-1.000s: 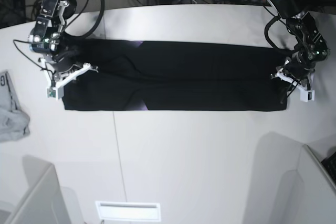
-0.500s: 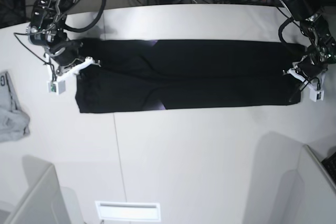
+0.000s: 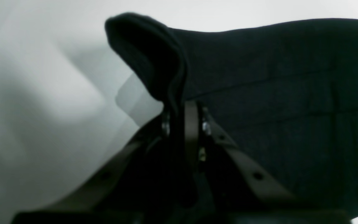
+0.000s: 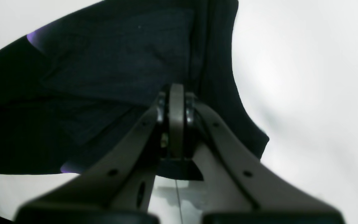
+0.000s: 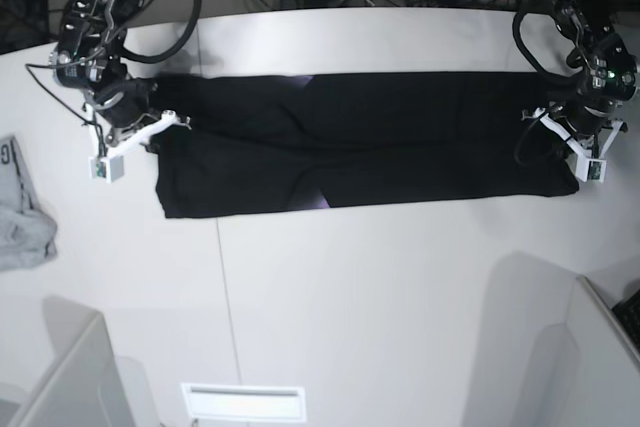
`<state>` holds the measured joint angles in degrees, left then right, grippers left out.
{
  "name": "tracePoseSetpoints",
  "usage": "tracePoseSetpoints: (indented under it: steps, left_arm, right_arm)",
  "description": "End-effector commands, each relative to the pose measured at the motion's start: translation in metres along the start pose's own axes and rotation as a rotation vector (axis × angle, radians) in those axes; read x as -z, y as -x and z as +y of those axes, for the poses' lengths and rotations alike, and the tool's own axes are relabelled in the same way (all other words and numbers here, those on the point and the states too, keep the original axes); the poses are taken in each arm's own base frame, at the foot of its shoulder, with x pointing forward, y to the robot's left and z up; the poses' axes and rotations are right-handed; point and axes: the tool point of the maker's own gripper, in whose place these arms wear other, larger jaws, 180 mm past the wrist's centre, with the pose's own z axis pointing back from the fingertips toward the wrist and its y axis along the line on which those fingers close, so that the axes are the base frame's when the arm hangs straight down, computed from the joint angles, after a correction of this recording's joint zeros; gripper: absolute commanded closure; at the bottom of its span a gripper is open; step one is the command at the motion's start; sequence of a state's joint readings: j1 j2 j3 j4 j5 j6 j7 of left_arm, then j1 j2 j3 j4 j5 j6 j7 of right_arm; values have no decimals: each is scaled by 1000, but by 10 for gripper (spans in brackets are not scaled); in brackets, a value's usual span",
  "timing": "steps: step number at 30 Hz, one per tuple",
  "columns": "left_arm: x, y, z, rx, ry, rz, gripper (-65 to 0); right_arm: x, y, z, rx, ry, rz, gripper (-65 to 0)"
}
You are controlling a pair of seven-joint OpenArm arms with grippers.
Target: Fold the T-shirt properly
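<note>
1. Left hand (image 5: 575,142): clenched on the T-shirt (image 5: 365,142) at the shirt's end on the base view's right; the left wrist view shows the jaws closed on a bunched black edge (image 3: 154,56).
2. Right hand (image 5: 135,127): clenched on the T-shirt at its opposite end, the base view's left; the right wrist view shows the jaws pressed together with black cloth (image 4: 104,77) spreading away from them.
3. T-shirt: a long, narrow black band held up over the table (image 5: 380,297) by its ends, already folded lengthwise. A small purple glint shows at its near edge (image 5: 318,202).
4. Governing relation: the shirt's long axis runs straight from one hand to the other, so each hand holds an end and neither is nearer the middle. Judged next step: carry one end over towards the other to halve the length.
5. Grey garment (image 5: 22,215): well apart from the T-shirt, beyond the end held by the right hand, untouched.
</note>
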<state>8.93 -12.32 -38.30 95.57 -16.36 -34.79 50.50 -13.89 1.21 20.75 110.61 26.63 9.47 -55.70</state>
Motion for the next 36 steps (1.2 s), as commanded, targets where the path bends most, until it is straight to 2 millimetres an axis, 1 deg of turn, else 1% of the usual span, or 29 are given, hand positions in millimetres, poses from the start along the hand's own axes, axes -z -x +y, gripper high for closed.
tracePoseSetpoints:
  steps: [1, 3, 6, 9, 11, 13, 16, 19, 24, 26, 28, 30, 34, 36]
  left_arm:
    - [-5, -15, -6, 35, 8, -48, 0]
    - [-7, -12, -22, 53, 35, -44, 0]
    - [-7, -7, -40, 36, 55, -43, 0]
    - [-5, -8, -64, 36, 99, -49, 0]
    - [-3, -3, -78, 31, 127, -22, 0]
    - [-1, 1, -88, 20, 146, 10, 0]
    - [3, -3, -100, -10, 167, 9, 0]
    - [3, -1, -108, -30, 187, 14, 0]
    - [7, -1, -138, -11, 251, 24, 0]
    - [8, 0, -145, -20, 262, 25, 0]
    - [9, -2, -150, -58, 262, 24, 0]
    - [12, -11, -156, -67, 266, 12, 0]
    - [15, -21, -170, -79, 291, -2, 0]
    - [16, -30, -174, -96, 294, -19, 0]
  right_arm:
    - [-3, -13, 2, -7, -7, -45, 0]
    - [-3, -13, 2, -6, -7, -44, 0]
    - [-3, -13, 2, -6, -7, -42, 0]
    - [-3, -12, 2, -6, -7, -41, 0]
    - [-3, -12, 2, -5, -8, -41, 0]
    - [-3, -11, 2, -4, -7, -38, 0]
    - [-3, -9, 2, -3, -7, -35, 0]
    - [-3, -9, 2, -3, -7, -33, 0]
    - [-3, -9, 2, -3, -7, -33, 0]
    - [-3, -8, 3, -2, -9, -31, 0]
    - [-3, -8, 2, -1, -9, -30, 0]
    - [-3, -8, 2, -1, -9, -30, 0]
    - [-3, -8, 2, -1, -9, -30, 0]
    - [-3, -8, 2, -1, -9, -30, 0]
